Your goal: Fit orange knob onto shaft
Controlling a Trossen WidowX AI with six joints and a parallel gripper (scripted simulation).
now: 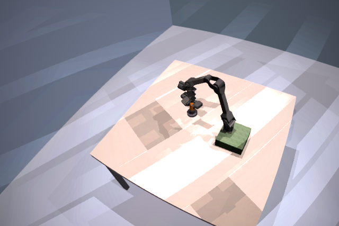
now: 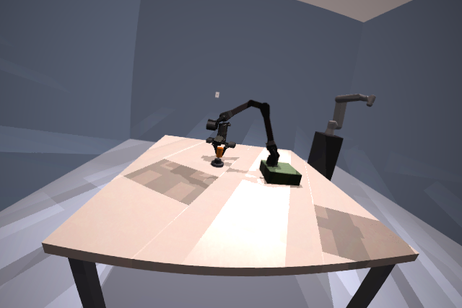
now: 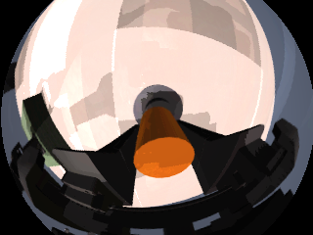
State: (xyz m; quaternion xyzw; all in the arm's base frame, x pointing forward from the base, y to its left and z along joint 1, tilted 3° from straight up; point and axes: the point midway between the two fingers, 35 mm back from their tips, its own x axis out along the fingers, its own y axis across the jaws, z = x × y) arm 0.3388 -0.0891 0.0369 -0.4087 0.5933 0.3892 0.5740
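Orange knob (image 1: 191, 106) (image 2: 220, 152) (image 3: 163, 157) in the closed grip of the gripper (image 1: 192, 105) (image 2: 220, 150) (image 3: 158, 125); round pedestal (image 1: 192, 113) (image 2: 216, 164) (image 3: 141, 105) directly beneath.

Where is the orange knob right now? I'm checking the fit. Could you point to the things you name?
The orange knob (image 1: 191, 106) (image 2: 220, 152) (image 3: 164, 157) is between the gripper's fingers, over the round pedestal (image 1: 192, 114) (image 2: 217, 164) (image 3: 143, 106), left of the green block (image 1: 235, 136) (image 2: 281, 174) in the exterior view.

Gripper clamped, pointing down!
The black arm (image 1: 223, 103) (image 2: 269, 129) arches up and over, its gripper (image 1: 192, 106) (image 2: 220, 151) (image 3: 158, 125) hanging low, fingers held partly apart.
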